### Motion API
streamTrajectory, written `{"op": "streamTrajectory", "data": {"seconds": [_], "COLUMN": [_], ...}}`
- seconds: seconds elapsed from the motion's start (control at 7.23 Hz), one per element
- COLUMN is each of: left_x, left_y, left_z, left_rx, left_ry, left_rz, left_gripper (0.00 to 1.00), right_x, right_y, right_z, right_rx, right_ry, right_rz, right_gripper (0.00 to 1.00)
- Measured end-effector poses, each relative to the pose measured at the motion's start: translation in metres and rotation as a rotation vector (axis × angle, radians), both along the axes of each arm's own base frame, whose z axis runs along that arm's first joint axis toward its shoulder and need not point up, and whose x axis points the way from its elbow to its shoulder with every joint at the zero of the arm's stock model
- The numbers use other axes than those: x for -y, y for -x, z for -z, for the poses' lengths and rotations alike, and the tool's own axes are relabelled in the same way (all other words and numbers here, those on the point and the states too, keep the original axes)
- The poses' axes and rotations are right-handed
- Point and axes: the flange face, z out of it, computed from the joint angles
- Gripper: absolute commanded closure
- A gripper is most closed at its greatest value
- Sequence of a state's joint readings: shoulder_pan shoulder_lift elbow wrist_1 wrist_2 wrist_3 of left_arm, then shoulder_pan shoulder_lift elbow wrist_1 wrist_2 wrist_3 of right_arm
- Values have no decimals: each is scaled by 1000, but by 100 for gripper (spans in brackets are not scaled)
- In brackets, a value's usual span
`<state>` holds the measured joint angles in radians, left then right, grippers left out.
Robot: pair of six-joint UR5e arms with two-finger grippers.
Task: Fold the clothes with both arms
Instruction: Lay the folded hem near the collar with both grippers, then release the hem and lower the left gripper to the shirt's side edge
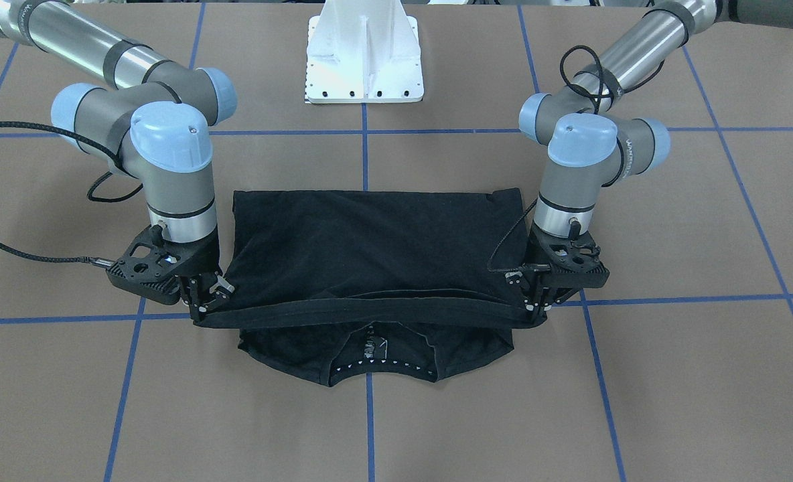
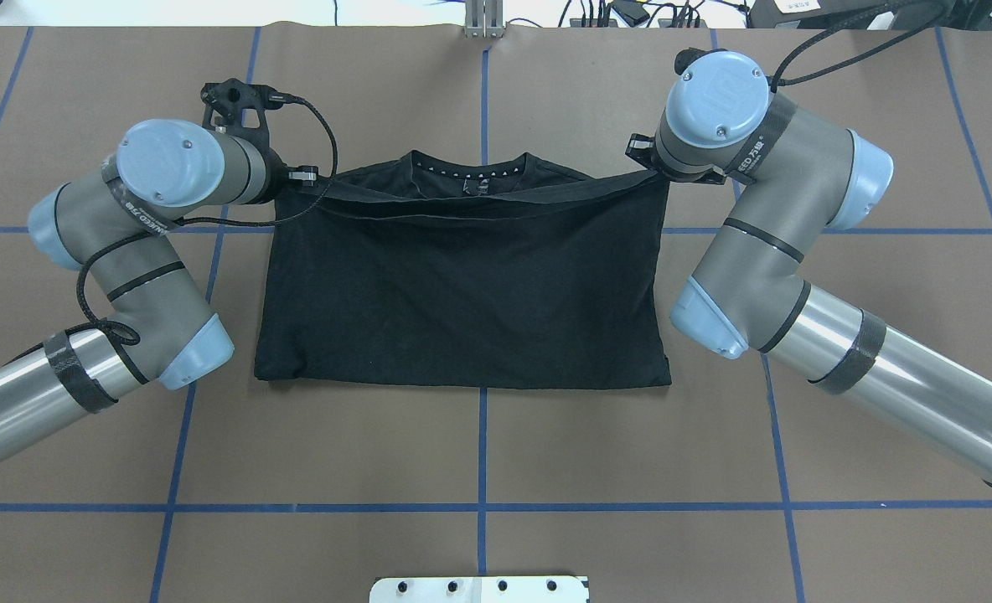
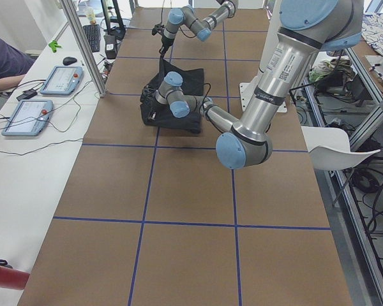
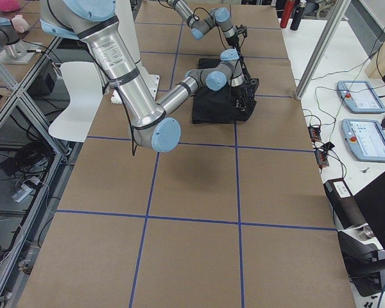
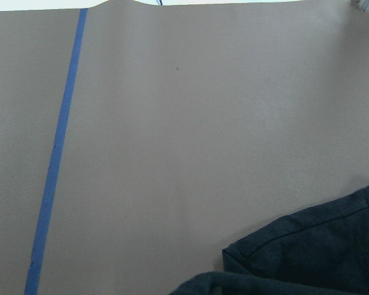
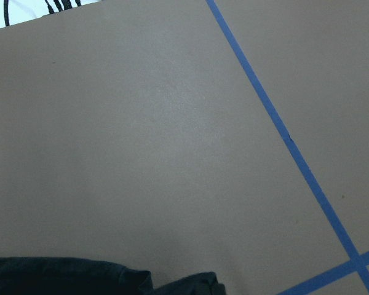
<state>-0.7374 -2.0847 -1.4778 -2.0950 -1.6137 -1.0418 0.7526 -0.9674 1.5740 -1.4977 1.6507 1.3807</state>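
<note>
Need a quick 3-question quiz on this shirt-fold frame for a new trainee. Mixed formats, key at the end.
1. True or false: the T-shirt lies untouched, with both grippers clear of it.
2. Multiple choice: the raised edge stretched between the left gripper and the right gripper is nearest which part of the shirt? A) the collar, B) the middle, C) the opposite folded end.
3. Short answer: does any chest graphic show?
Key: 1 false, each gripper's fingers pinch one end of that edge. 2 A. 3 No, only plain black fabric shows.
</note>
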Motion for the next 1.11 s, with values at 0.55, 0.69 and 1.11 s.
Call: {"op": "streamTrajectory", "data": {"seconds": [0.55,0.69,1.11], "left_x": [1,1,0], "left_y": [-2,-2,1], "left_z": [-5,-5,2], "left_rx": [7,3,-22], "left_ry": [6,5,-32], "left_rz": [-1,-1,-13], "left_gripper": [45,0,0], "right_x": [1,1,5], "right_y": [6,7,10], "right_z": [-10,-11,-1], "right_rx": [-20,-22,-29], "right_ry": [9,10,-11], "right_rz": [12,13,13], "right_gripper": [89,20,0]}}
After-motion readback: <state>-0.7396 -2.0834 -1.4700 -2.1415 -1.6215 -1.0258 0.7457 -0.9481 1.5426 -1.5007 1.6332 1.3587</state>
